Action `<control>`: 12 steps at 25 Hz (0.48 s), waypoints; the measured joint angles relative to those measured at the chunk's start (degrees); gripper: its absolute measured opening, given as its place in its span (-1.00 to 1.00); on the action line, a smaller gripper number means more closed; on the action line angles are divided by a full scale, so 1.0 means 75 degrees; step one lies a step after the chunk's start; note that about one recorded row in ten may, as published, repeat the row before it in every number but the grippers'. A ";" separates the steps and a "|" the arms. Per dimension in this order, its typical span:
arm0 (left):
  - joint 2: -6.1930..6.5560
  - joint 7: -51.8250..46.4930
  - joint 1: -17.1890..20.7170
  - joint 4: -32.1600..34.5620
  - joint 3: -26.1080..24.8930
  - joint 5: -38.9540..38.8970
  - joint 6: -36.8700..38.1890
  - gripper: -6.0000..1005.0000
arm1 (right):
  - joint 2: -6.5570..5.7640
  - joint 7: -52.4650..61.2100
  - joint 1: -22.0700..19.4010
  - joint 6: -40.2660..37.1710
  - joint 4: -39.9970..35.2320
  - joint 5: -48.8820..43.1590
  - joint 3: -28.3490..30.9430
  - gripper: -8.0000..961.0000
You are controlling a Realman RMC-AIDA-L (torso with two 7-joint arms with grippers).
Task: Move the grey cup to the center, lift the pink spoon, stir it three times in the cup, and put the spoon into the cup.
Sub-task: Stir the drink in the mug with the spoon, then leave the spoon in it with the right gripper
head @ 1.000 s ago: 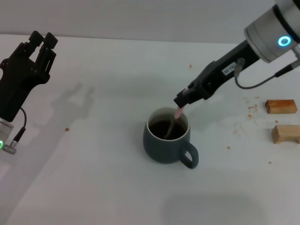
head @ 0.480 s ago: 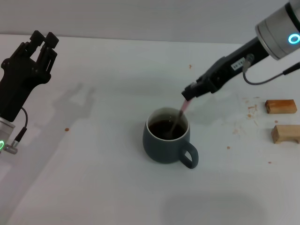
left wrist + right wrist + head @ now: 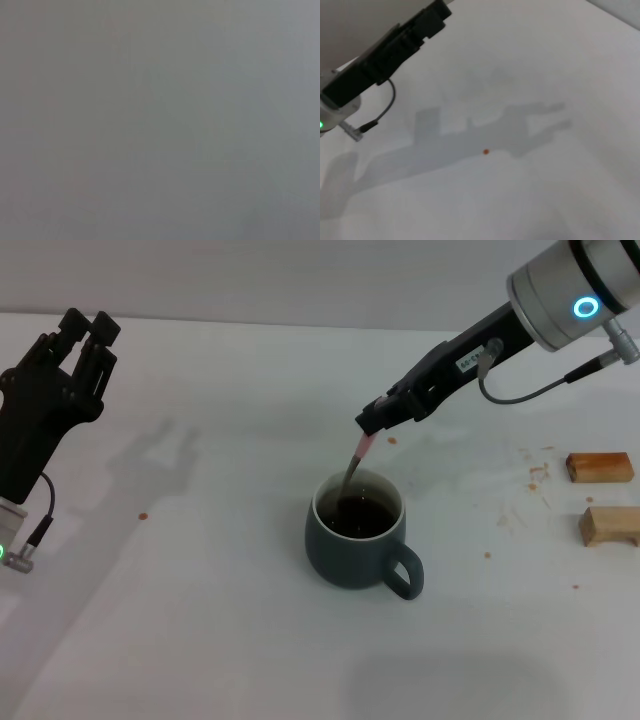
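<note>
A: Where is the right claw (image 3: 370, 423), and what is it doing?

B: It hangs above the bench (image 3: 220, 620), just past the far rim of the grey cup (image 3: 356, 540), at about twelve o'clock from it. It is clenched on the top of the pink spoon (image 3: 355, 462).

A: And the spoon itself?

B: It slants down from the claw into the cup, its lower end inside against the dark liquid.

A: Where does the cup sit?

B: Near the middle of the bench, upright, handle toward four o'clock.

A: The other arm?

B: The left claw (image 3: 88, 330) is raised at nine o'clock, well apart from the cup, fingers spread and empty.

A: Anything else?

B: Two wooden blocks (image 3: 605, 495) at three o'clock.
</note>
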 joint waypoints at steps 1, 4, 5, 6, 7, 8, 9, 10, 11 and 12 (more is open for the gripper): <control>0.0001 -0.0001 0.0011 0.0001 0.0000 -0.0003 0.0001 -0.22 | 0.0011 0.0001 0.0014 -0.0043 0.0000 0.0000 -0.0003 -0.77; 0.0010 -0.0003 0.0027 0.0000 0.0000 -0.0004 0.0003 -0.22 | 0.0030 0.0002 0.0022 -0.0224 -0.0012 0.0000 -0.0009 -0.77; 0.0015 -0.0003 0.0030 0.0000 -0.0001 -0.0006 0.0004 -0.22 | 0.0030 0.0002 0.0007 -0.0307 -0.0034 0.0000 -0.0004 -0.77; 0.0018 -0.0003 0.0033 0.0001 0.0000 -0.0008 0.0005 -0.22 | 0.0025 0.0002 -0.0012 -0.0368 -0.0048 0.0000 0.0008 -0.77; 0.0022 -0.0003 0.0035 0.0000 0.0000 -0.0011 0.0006 -0.22 | 0.0010 0.0002 -0.0043 -0.0443 -0.0063 0.0000 0.0029 -0.77; 0.0023 -0.0003 0.0035 0.0001 0.0000 -0.0013 0.0007 -0.22 | -0.0017 0.0003 -0.0078 -0.0522 -0.0073 0.0000 0.0052 -0.77; 0.0023 -0.0003 0.0035 0.0000 0.0000 -0.0013 0.0009 -0.22 | -0.0040 0.0005 -0.0107 -0.0557 -0.0077 0.0000 0.0063 -0.77; 0.0024 -0.0003 0.0035 0.0001 0.0000 -0.0015 0.0009 -0.22 | -0.0085 0.0015 -0.0165 -0.0595 -0.0078 -0.0001 0.0073 -0.77; 0.0025 -0.0003 0.0031 0.0000 0.0000 -0.0015 0.0009 -0.22 | -0.0115 0.0033 -0.0201 -0.0600 -0.0079 -0.0003 0.0075 -0.77; 0.0025 -0.0003 0.0024 0.0001 0.0000 -0.0015 0.0005 -0.22 | -0.0157 0.0063 -0.0245 -0.0599 -0.0079 -0.0010 0.0078 -0.77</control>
